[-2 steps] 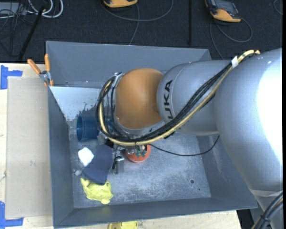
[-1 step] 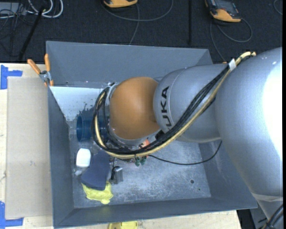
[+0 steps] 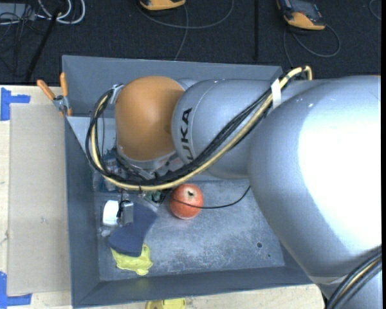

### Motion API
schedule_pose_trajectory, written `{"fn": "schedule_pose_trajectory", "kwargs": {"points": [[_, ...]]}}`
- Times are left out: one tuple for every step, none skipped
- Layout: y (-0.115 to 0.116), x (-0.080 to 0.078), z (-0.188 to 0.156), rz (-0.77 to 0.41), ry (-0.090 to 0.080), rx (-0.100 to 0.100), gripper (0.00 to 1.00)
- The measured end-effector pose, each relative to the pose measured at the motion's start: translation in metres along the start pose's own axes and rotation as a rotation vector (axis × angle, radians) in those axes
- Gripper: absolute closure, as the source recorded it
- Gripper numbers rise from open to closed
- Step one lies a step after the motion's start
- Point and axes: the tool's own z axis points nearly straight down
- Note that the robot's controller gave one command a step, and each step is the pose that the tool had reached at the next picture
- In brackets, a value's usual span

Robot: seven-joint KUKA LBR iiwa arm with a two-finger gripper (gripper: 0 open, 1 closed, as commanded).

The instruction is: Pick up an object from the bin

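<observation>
End effector [image 3: 121, 209] low at bin [image 3: 231, 253] left side, by dark blue piece [image 3: 132, 235] and white piece [image 3: 110, 212]; grip state unreadable. Best: centre on one before closing.

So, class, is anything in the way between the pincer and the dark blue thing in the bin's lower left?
Nothing visible. The pincer sits right at the upper edge of the dark blue thing; the red ball lies off to one side and the yellow thing beyond it.

Bare bin floor [image 3: 212, 246] right of the red apple [image 3: 186, 202]; blue pad [image 3: 130, 235] and yellow scrap [image 3: 132, 260] by the left wall.
</observation>
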Motion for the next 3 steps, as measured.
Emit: {"fn": "schedule_pose_trajectory", "kwargs": {"points": [[0.002, 0.085, 0.028, -0.361, -0.021, 0.001, 0.0], [0.008, -0.011, 0.033, -0.126, -0.007, -0.003, 1.0], [0.008, -0.011, 0.033, -0.123, -0.007, -0.004, 1.0]]}}
